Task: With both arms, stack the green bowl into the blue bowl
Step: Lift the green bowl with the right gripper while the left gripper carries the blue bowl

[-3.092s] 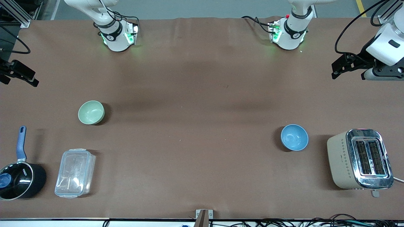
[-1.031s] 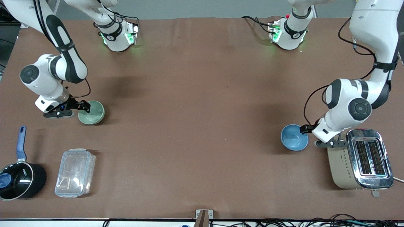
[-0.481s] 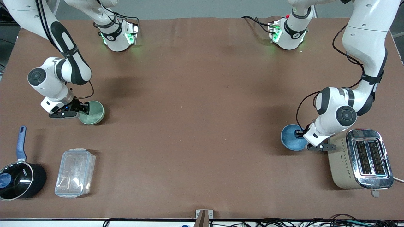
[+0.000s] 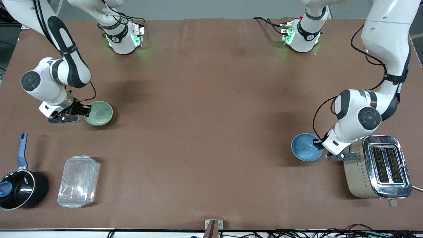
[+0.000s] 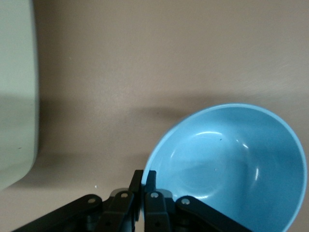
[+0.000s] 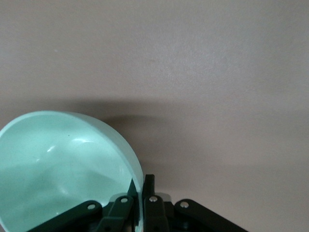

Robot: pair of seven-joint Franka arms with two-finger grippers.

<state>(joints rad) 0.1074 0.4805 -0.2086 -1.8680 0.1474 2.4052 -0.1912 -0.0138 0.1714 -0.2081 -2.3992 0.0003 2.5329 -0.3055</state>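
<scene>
The pale mint-green bowl (image 4: 99,113) is toward the right arm's end of the table. My right gripper (image 4: 86,110) is shut on its rim and holds it tilted, slightly raised; the right wrist view shows the bowl (image 6: 58,164) with the rim pinched between the fingers (image 6: 149,186). The sky-blue bowl (image 4: 305,147) is toward the left arm's end, beside the toaster. My left gripper (image 4: 318,143) is shut on its rim; the left wrist view shows the bowl (image 5: 231,164) with the rim clamped between the fingers (image 5: 136,182).
A beige toaster (image 4: 376,167) stands close to the blue bowl and the left arm. A black saucepan with a blue handle (image 4: 18,186) and a clear lidded container (image 4: 78,181) lie nearer the front camera than the green bowl. Brown table (image 4: 205,132) lies between the bowls.
Both arms came in from the table's ends and closed on the bowl rims. In the last half second the green bowl rose and tilted, and the blue bowl shifted slightly.
</scene>
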